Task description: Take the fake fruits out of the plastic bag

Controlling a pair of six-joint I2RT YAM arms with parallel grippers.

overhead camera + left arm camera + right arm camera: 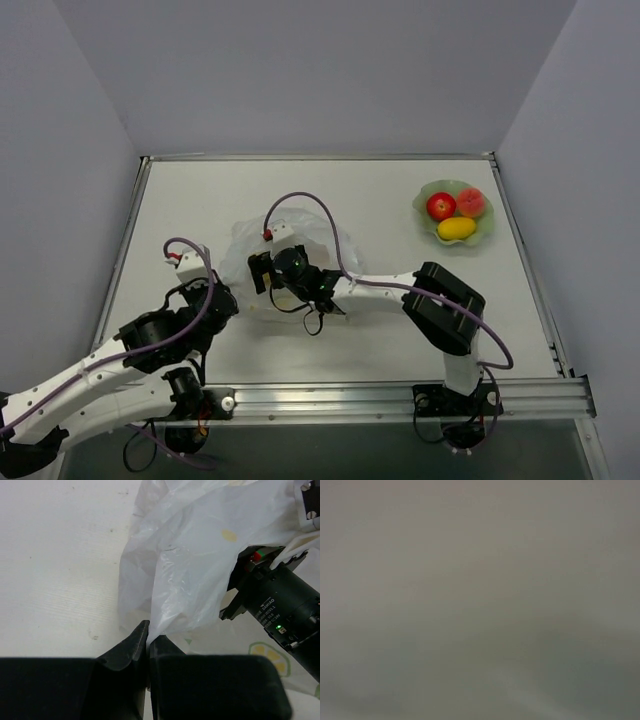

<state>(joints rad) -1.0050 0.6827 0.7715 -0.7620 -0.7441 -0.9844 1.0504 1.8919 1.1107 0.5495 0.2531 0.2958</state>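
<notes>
The translucent white plastic bag [243, 243] lies left of the table's middle and fills much of the left wrist view [190, 565]. My left gripper [148, 632] is shut on the bag's near edge, at the bag's left side in the top view [226, 293]. My right gripper [260, 272] reaches into the bag's mouth; its fingers are hidden by plastic, and the right wrist view is blank grey. A red apple [441, 206], a pink-orange peach [471, 202] and a yellow oval fruit [456, 229] lie in the pale green dish [430, 189]. The pear-like fruit is out of view.
The dish stands at the far right near the table's right edge. My right arm's black wrist body [282, 600] lies across the bag's opening. A metal rail [400, 400] runs along the near edge. Grey walls enclose the table on three sides.
</notes>
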